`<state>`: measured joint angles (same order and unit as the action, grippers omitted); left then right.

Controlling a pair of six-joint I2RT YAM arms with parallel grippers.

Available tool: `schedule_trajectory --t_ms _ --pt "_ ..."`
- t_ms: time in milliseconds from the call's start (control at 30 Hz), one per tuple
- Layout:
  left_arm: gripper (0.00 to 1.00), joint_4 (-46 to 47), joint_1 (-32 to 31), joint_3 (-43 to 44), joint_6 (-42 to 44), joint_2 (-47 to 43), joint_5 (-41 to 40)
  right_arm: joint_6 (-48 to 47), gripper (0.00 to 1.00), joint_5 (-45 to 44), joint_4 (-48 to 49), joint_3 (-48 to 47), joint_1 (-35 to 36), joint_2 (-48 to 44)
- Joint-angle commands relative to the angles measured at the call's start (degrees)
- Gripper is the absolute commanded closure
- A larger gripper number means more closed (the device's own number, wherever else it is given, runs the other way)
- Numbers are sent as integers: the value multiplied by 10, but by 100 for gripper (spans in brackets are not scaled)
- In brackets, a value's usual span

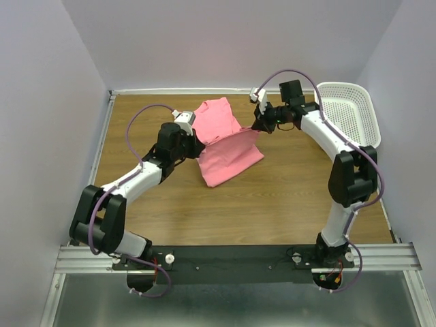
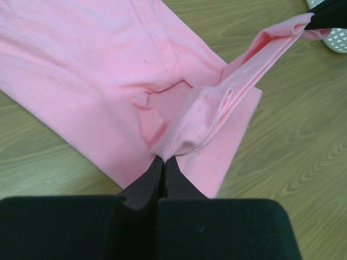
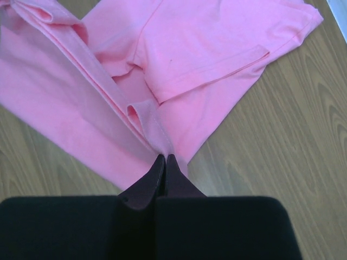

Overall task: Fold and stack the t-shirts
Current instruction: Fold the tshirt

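Observation:
One salmon-pink t-shirt (image 1: 228,146) lies partly folded on the wooden table, at the far middle. My left gripper (image 1: 198,146) is shut on a hemmed edge of the t-shirt (image 2: 187,127) at its left side. My right gripper (image 1: 258,125) is shut on the same edge (image 3: 143,116) at the right side. The edge is lifted and stretched between the two grippers, above the rest of the cloth. A short sleeve (image 3: 217,59) lies folded in on the shirt's body, beyond the lifted edge. In the left wrist view the right gripper's fingertips (image 2: 325,13) show at the far end of the stretched edge.
A white perforated plastic basket (image 1: 349,109) stands at the back right, close to the right arm's forearm. Pale walls close the table on the left, back and right. Bare wood (image 1: 272,204) lies between the shirt and the arm bases.

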<state>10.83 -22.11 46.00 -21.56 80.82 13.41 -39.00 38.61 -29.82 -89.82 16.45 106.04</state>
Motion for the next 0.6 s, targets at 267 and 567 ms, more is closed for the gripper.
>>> schedule_trajectory --t_ms 267,567 --pt "100 35 43 46 23 77 -32 31 99 -34 11 -104 3 90" --pt "100 59 51 43 25 76 0 37 99 -33 18 -106 3 64"
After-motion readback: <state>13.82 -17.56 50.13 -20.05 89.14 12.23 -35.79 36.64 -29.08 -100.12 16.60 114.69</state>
